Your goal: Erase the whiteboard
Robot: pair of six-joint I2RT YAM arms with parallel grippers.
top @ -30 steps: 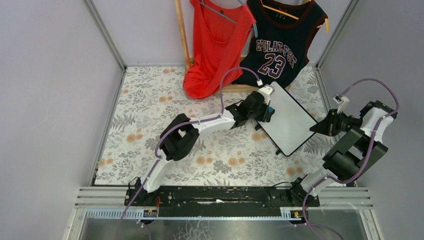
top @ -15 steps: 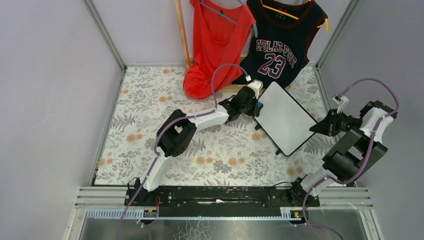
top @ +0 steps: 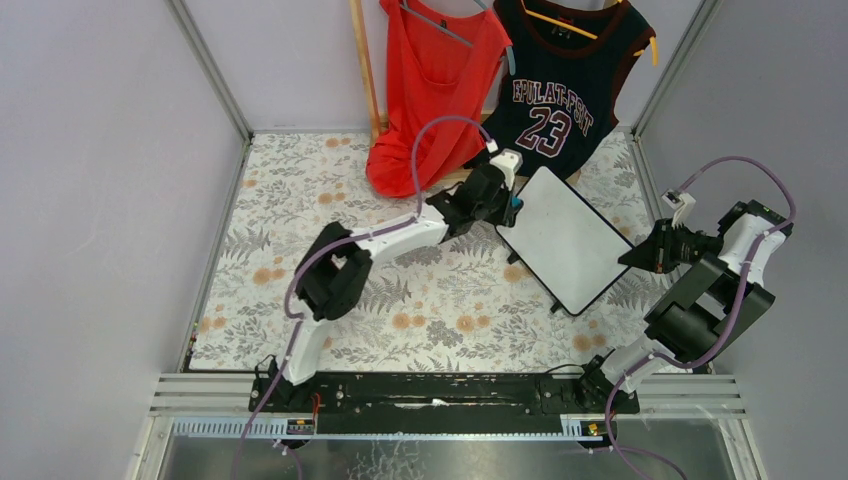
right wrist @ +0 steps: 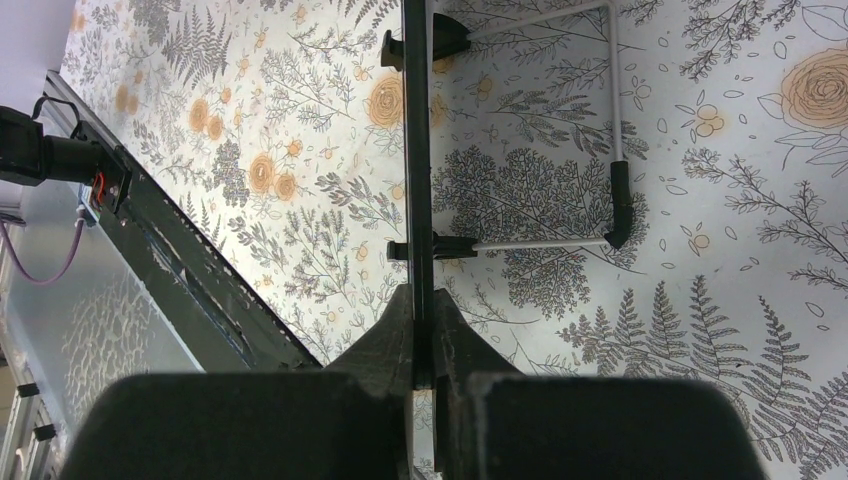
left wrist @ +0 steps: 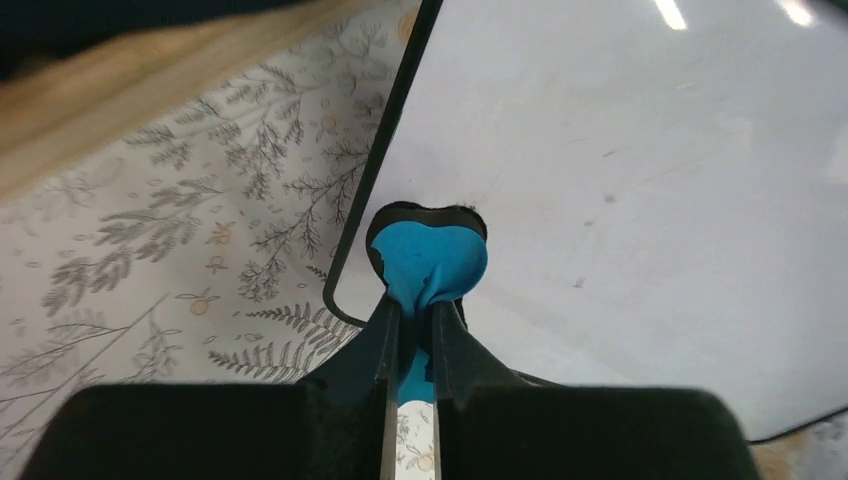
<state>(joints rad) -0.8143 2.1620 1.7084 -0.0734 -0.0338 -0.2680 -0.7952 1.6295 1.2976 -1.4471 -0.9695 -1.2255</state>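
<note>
The whiteboard [top: 565,238] stands tilted on the desk [top: 300,200], with the left gripper [top: 512,203] at its far corner and the right gripper [top: 630,258] at its right edge. From the left wrist, fingers clamp a blue eraser [left wrist: 428,262] by its rim; the surface seems clean, so putting the eraser down looks due. From the right wrist, fingers pinch its frame.

I had the left gripper [left wrist: 415,308] stretched far forward, jaws pinched tight; right gripper [right wrist: 420,305] held well above the table, jaws clamped.

Pale grey wall panels [top: 100,150] and aluminium posts [top: 210,70] enclose a floral-print cloth counter [top: 300,200], with a wooden rack [top: 365,70] at its far edge carrying a red sleeveless top [top: 430,90] and a dark numbered jersey [top: 560,95].
</note>
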